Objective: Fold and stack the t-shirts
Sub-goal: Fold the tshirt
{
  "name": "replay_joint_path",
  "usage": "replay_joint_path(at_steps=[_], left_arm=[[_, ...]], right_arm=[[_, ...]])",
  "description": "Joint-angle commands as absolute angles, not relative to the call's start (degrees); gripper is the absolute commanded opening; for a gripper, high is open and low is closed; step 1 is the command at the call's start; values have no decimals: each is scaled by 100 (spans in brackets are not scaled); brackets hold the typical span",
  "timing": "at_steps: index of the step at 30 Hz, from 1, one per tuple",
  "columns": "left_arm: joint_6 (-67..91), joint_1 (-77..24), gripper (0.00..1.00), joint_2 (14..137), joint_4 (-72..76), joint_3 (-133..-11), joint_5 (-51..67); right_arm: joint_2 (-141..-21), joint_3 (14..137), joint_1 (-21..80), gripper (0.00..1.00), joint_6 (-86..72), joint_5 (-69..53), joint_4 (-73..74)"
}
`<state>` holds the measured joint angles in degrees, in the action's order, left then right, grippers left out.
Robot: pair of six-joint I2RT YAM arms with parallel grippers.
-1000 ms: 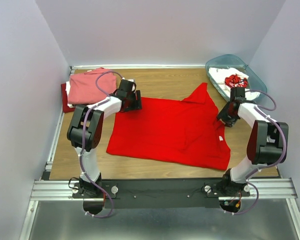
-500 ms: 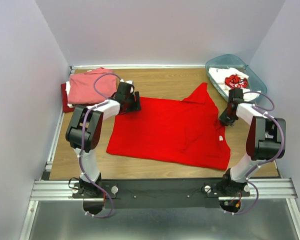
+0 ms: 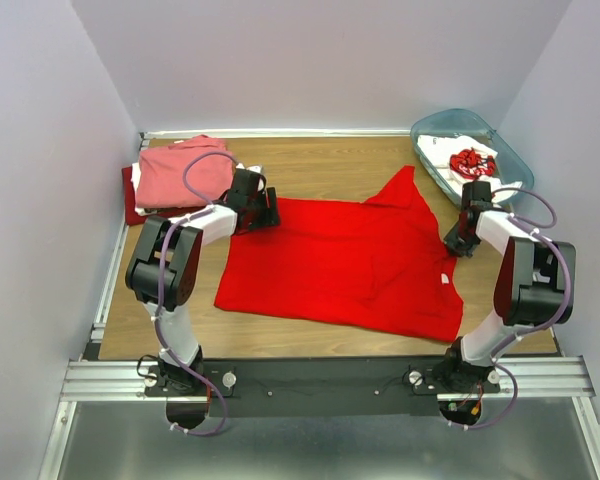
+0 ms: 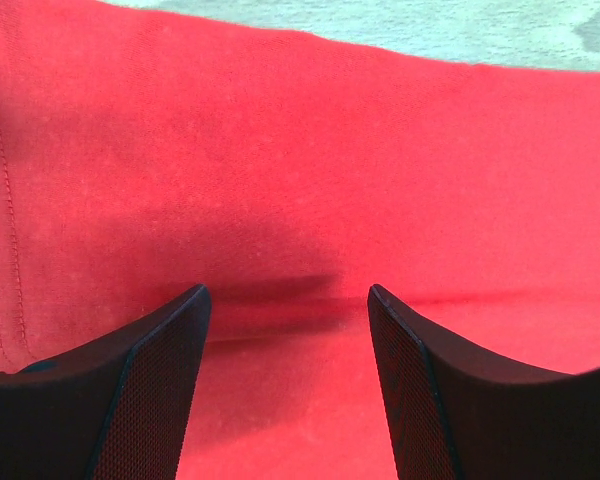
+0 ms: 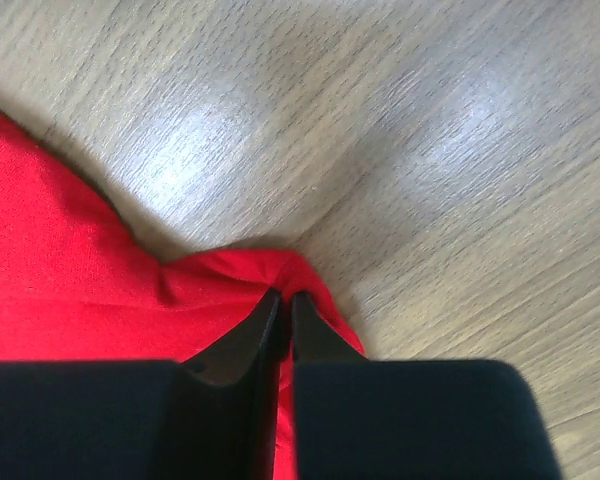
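Note:
A bright red t-shirt (image 3: 340,260) lies spread on the wooden table, a small white label near its right edge. My left gripper (image 3: 263,212) is open over the shirt's far left corner; in the left wrist view its jaws stand apart above the red cloth (image 4: 310,180). My right gripper (image 3: 460,240) is shut on a pinched fold of the shirt's right edge (image 5: 280,270). A folded salmon-pink shirt (image 3: 180,172) lies on a darker red one (image 3: 132,195) at the far left. A white shirt with red print (image 3: 468,160) lies in the bin.
A translucent teal bin (image 3: 505,150) stands at the far right corner. White walls close in on three sides. A metal rail (image 3: 330,375) runs along the near edge. Bare wood (image 5: 430,150) shows to the right of the shirt.
Both grippers have moved only a little, and the red shirt lies much as before.

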<state>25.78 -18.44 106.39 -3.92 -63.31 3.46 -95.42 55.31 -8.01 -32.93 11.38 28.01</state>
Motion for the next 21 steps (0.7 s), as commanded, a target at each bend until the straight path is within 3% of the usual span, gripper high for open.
replay_joint_path(at_steps=[1, 6, 7, 10, 16, 21], left_arm=[[2672, -1811, 73, 10494, -844, -6249, 290], [2637, -1811, 73, 10380, -1010, -6547, 316], [2602, -1811, 73, 10362, -1124, -6757, 325], [2558, -1811, 73, 10319, -1352, -7170, 316], [2522, -1828, 73, 10012, -1521, -7471, 334], [2601, -1986, 73, 9739, -1433, -6866, 369]], right_arm=[[-9466, 5379, -888, 16, -3375, 1468, 3032], [-9317, 5528, -888, 40, -3323, 1371, 3094], [-9212, 5563, -888, 51, -3261, 1267, 3111], [-9009, 5686, -888, 67, -3173, 1082, 3138], [-8413, 5810, -818, 70, -2874, 581, 3182], [-8262, 5792, -151, 72, -3040, 264, 3164]])
